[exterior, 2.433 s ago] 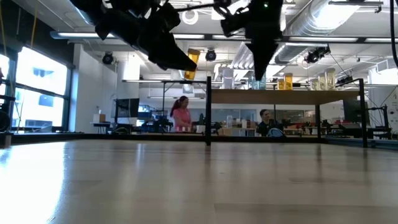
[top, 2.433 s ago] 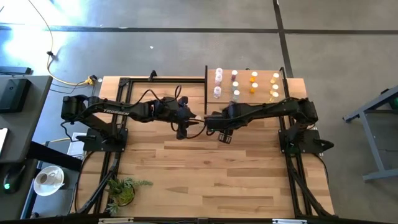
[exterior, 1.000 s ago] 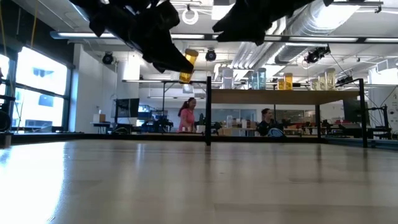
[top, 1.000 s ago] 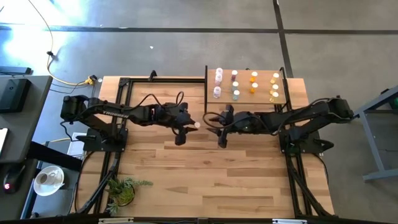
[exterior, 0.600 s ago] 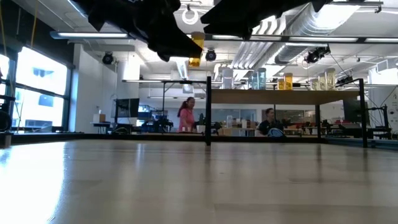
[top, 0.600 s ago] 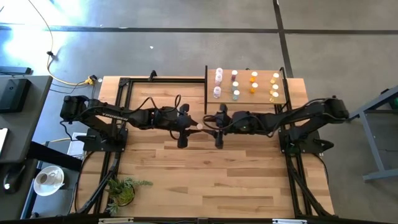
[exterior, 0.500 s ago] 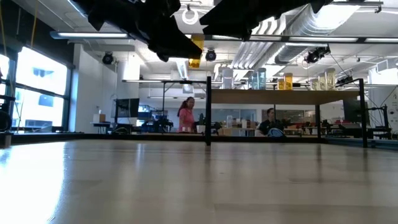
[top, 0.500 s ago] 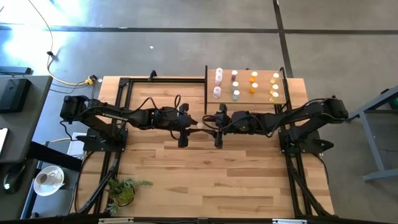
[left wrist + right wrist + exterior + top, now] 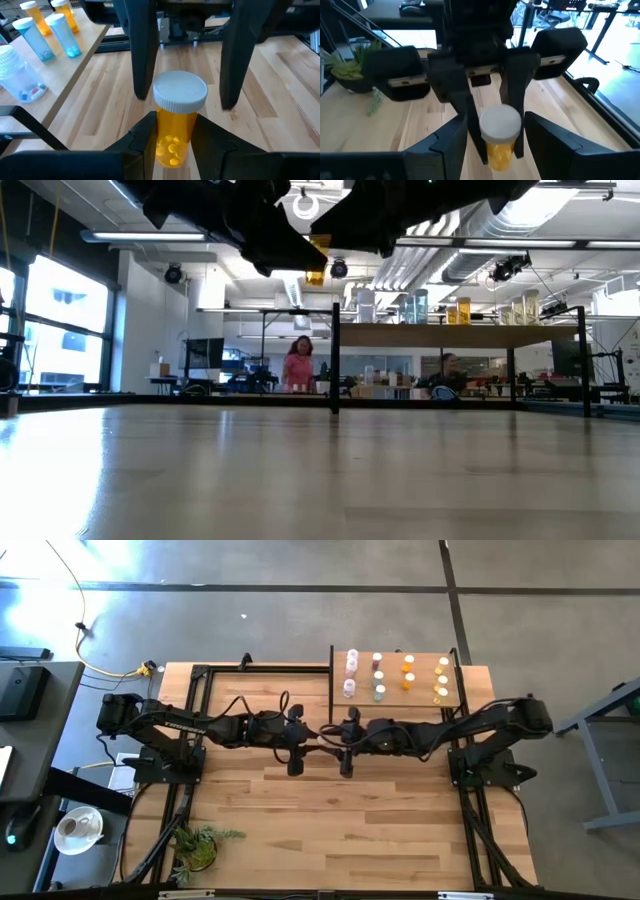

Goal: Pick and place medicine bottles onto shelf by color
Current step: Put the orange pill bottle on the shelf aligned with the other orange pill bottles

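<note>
Both wrist views — orange bottle (image 9: 176, 125) clamped, left end effector (image 9: 172, 142).

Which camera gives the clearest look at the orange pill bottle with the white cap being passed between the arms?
The left wrist view: the orange pill bottle fills the centre, pills visible, clamped in the left gripper. The right wrist view shows it smaller; the low view only a sliver; the high view barely shows it.
</note>
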Robot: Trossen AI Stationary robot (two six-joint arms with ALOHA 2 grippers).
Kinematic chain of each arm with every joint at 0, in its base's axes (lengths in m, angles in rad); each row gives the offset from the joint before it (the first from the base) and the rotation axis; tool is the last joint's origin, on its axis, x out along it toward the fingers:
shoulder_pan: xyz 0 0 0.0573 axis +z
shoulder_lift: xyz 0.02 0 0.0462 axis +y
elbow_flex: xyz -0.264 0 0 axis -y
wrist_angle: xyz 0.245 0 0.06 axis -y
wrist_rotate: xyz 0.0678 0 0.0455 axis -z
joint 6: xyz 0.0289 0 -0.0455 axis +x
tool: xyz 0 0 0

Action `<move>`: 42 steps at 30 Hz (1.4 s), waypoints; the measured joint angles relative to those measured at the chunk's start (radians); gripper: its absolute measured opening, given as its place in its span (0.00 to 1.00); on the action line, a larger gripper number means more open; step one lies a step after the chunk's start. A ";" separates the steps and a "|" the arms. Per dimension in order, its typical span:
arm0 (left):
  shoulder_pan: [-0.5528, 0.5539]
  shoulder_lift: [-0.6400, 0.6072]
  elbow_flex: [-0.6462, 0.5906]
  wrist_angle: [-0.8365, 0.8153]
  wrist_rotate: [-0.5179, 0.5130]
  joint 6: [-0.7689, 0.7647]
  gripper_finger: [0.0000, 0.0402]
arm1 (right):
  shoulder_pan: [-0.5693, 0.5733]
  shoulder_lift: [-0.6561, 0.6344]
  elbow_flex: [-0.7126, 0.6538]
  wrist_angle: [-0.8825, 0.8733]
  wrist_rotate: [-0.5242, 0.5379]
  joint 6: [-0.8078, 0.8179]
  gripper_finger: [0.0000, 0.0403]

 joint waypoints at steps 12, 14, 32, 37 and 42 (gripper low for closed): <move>0.000 0.000 0.000 0.000 0.000 0.000 0.24 | -0.001 0.015 0.000 0.032 -0.025 0.000 0.41; 0.000 0.000 0.000 0.000 0.000 0.000 0.24 | -0.001 0.015 0.000 0.026 -0.027 0.000 0.37; 0.000 0.000 0.000 -0.001 0.000 0.000 0.24 | -0.001 0.015 0.000 0.022 -0.019 0.000 0.27; 0.000 0.000 0.000 -0.004 0.000 0.049 0.30 | -0.001 0.015 0.000 0.020 -0.018 -0.003 0.27; 0.000 0.000 0.000 -0.006 -0.009 0.050 0.39 | -0.003 0.014 0.000 0.019 -0.005 -0.019 0.27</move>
